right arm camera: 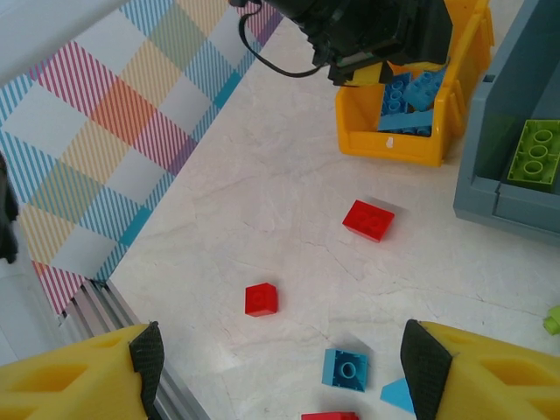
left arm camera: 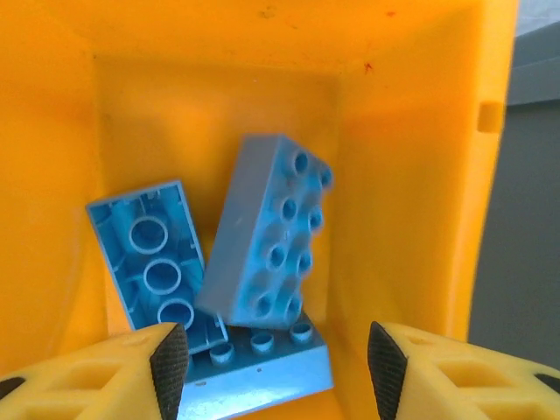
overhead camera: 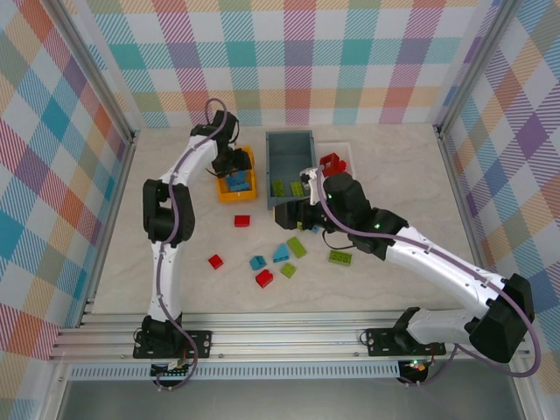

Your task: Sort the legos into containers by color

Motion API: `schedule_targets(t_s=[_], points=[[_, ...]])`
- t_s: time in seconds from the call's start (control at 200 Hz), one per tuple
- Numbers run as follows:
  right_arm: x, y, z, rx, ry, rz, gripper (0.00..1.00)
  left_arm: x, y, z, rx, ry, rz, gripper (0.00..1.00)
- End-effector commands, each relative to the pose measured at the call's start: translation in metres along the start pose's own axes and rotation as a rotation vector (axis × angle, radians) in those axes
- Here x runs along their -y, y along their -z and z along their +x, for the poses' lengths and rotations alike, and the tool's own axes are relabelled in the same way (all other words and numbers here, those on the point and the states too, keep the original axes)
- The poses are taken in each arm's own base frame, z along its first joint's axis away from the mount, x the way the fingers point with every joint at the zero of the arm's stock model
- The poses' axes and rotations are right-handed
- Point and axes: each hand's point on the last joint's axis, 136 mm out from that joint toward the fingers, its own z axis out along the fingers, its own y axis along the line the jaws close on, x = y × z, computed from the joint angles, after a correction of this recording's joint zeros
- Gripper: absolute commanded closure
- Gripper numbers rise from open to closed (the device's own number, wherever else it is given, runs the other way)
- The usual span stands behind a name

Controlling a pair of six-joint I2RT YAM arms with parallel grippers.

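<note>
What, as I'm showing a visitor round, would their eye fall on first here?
The orange-yellow bin, left of centre, with blue bricks piled inside and the left tool open right over them. Then the loose red, blue and green bricks scattered on the pale table near the right tool, which is also open.

The small orange-yellow plastic bin (overhead camera: 236,197) holds three blue studded bricks (left arm camera: 271,236), one lying underside up. Just beside it, the deep grey-blue bin (overhead camera: 289,156) holds lime green bricks (overhead camera: 278,187). The white tray (overhead camera: 346,150) holds red bricks (overhead camera: 331,163). Loose red pieces (overhead camera: 241,220), blue pieces (overhead camera: 281,254) and green pieces (overhead camera: 340,257) lie scattered in front of the bins.
</note>
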Motion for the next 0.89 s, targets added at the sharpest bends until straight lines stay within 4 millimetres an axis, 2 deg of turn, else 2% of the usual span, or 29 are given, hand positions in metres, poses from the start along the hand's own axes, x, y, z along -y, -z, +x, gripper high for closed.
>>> schedule_targets(t_s=[0.0, 0.125, 0.22, 0.355, 0.445, 0.555, 0.64, 0.79, 0.89], points=[[0.009, 0.002, 0.014, -0.034, -0.003, 0.037, 0.26, 0.021, 0.075, -0.007, 0.105, 0.004, 0.093, 0.43], [0.012, -0.006, 0.034, -0.096, 0.029, 0.077, 0.28, 0.033, 0.13, 0.01, 0.187, 0.017, 0.147, 0.45], [0.006, -0.02, 0.055, -0.172, 0.08, 0.12, 0.33, 0.031, 0.164, 0.041, 0.23, 0.038, 0.165, 0.47], [-0.007, -0.051, 0.082, -0.274, 0.159, 0.166, 0.33, 0.007, 0.203, 0.098, 0.285, 0.097, 0.171, 0.46], [-0.004, -0.078, 0.094, -0.339, 0.197, 0.209, 0.27, -0.017, 0.221, 0.136, 0.31, 0.142, 0.176, 0.46], [0.014, -0.11, 0.096, -0.4, 0.326, 0.295, 0.2, -0.039, 0.243, 0.173, 0.356, 0.173, 0.203, 0.45], [0.034, -0.135, 0.097, -0.453, 0.413, 0.33, 0.17, -0.055, 0.262, 0.192, 0.409, 0.192, 0.213, 0.44], [0.054, -0.172, 0.093, -0.526, 0.499, 0.33, 0.14, -0.072, 0.292, 0.212, 0.486, 0.215, 0.239, 0.42], [0.057, -0.192, 0.091, -0.563, 0.546, 0.321, 0.13, -0.078, 0.308, 0.22, 0.527, 0.231, 0.259, 0.41]])
